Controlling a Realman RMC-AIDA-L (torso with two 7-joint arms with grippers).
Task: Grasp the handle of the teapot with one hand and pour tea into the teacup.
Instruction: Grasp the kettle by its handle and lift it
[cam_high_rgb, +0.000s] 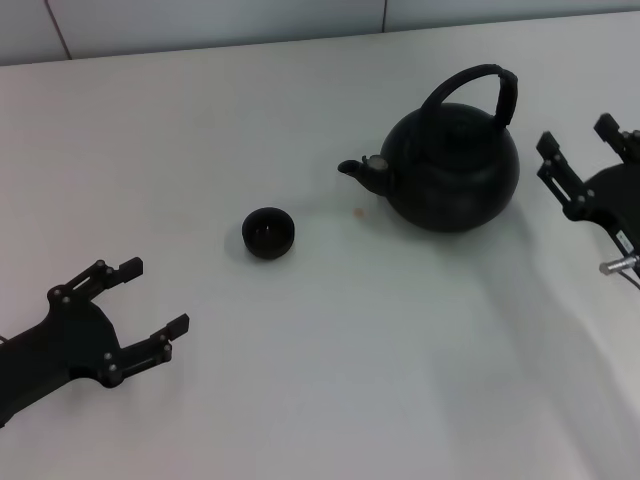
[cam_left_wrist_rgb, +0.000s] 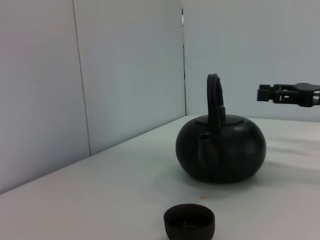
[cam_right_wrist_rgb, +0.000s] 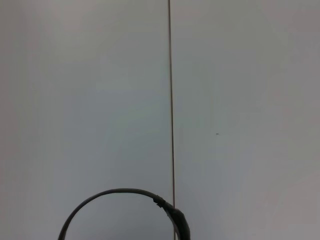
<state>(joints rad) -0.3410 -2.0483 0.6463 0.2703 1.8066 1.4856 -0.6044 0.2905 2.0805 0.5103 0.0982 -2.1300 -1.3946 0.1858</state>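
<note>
Largest first: white table (cam_high_rgb: 300, 400), bare but for two black vessels and flanked by both arms; behind it a pale panelled wall (cam_left_wrist_rgb: 100, 75).

Next the teapot (cam_high_rgb: 452, 170), squat and round, standing upright toward the far right of the table; spout (cam_high_rgb: 358, 170) aimed leftward at the cup; lid on.

Above it the handle (cam_high_rgb: 478, 88), a tall hoop arching over the lid, its plane running along the spout line, thick sleeve on the right-hand descent; seen edge-on from the left wrist (cam_left_wrist_rgb: 215, 102), seen as an open arc low in the right wrist view (cam_right_wrist_rgb: 130, 210), so that camera looks over the hoop from the sleeve side.

Right gripper (cam_high_rgb: 583, 150) just beside the pot on its right, raised near handle height, fingers spread and released, holding nothing, no contact yet; sleeve lying leftward from it and close by; clearly the nearer arm, so probably the one to take the hoop; likely need: a short reach left with fingers straddling the sleeve across the hoop's plane.

Left gripper (cam_high_rgb: 130, 305) low at the near left, well apart from the pot, nearer the cup, likewise spread and empty; apparently parked.

Smallest: teacup (cam_high_rgb: 268, 232), upright, left of the spout and a little nearer, apart from the pot; contents too dark to judge; a tiny tan speck (cam_high_rgb: 359, 212) on the table between cup and pot.

Pouring not begun.
</note>
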